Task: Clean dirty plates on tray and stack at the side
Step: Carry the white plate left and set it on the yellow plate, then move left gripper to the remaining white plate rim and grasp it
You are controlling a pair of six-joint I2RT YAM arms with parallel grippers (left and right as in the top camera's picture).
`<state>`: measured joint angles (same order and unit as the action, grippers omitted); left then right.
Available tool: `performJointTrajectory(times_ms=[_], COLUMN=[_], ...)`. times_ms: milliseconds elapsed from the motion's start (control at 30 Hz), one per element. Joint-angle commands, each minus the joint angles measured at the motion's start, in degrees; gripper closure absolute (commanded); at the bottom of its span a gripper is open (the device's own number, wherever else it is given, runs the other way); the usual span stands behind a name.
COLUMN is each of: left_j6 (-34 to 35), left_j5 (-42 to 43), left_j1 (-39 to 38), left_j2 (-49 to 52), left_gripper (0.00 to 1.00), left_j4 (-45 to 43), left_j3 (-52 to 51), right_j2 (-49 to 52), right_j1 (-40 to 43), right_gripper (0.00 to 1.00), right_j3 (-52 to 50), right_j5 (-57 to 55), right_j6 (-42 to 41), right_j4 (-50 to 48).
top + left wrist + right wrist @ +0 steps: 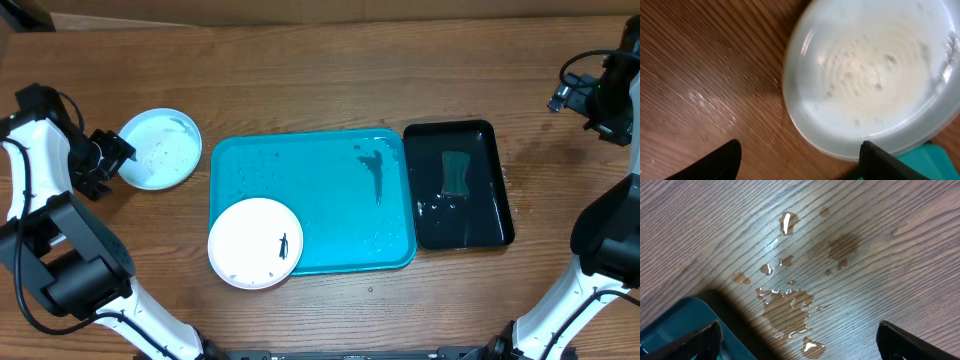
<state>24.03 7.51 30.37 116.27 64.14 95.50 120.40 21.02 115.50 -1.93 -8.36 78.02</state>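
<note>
The light blue plate (160, 148) lies on the wood left of the turquoise tray (320, 215); it is wet and speckled. My left gripper (108, 160) is open and empty just left of it. In the left wrist view the plate (870, 75) fills the upper right, beyond the open fingers (800, 162). The white plate (250, 240), with a small dark smudge, sits on the tray's front left corner and overhangs its rim. The yellow-green plate is out of view. My right gripper (578, 100) is open and empty at the far right, above bare wood (800, 345).
A glossy black tray (490, 215) right of the turquoise tray holds a dark green sponge (455, 172) and some water. A dark smear (375, 170) marks the turquoise tray. Water puddles (790, 305) lie on the wood beside the black tray's corner (670, 330).
</note>
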Motion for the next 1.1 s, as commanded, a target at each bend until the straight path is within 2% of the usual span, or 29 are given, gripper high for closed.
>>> performJointTrajectory(times_ms=[0,100,167,267,367,533,667,800,967,1067], left_j6=[-4.50,-7.30,-8.85,-7.98,-7.74,-7.52,-6.45,-5.51,-2.64,-0.68], left_j5=[10.27,12.66,11.02,6.86,6.88,2.27,-0.48,-0.50,0.52,1.49], left_j1=[-0.92,-2.51,-4.26,-7.26,-11.61,-21.77,-26.60,-27.76,-27.76,-27.76], left_j2=[-1.03,-4.76,-8.11,-13.86,-20.11,-30.49,-36.74,-42.45,-47.23,-47.30], left_gripper=[0.25,0.26,0.27,0.26,0.25,0.24,0.23,0.23,0.22,0.22], left_j4=[5.33,11.21,14.62,16.92,18.45,20.90,22.88,23.74,20.65,19.26], left_j3=[4.57,4.46,4.09,3.10,1.14,-6.54,-13.77,-22.29,-33.48,-34.47], right_j2=[-0.74,-0.74,-0.74,-0.74,-0.74,-0.74,-0.74,-0.74,-0.74,-0.74], right_j1=[0.07,0.07,0.07,0.07,0.07,0.07,0.07,0.07,0.07,0.07], right_gripper=[0.00,0.00,0.00,0.00,0.00,0.00,0.00,0.00,0.00,0.00], right_j3=[-0.04,-0.04,-0.04,-0.04,-0.04,-0.04,-0.04,-0.04,-0.04,-0.04], right_j5=[-0.37,-0.37,-0.35,-0.37,-0.37,-0.37,-0.37,-0.37,-0.37,-0.37], right_j6=[-0.44,-0.44,-0.44,-0.44,-0.44,-0.44,-0.44,-0.44,-0.44,-0.44], right_j4=[-0.22,-0.22,-0.22,-0.22,-0.22,-0.22,-0.22,-0.22,-0.22,-0.22])
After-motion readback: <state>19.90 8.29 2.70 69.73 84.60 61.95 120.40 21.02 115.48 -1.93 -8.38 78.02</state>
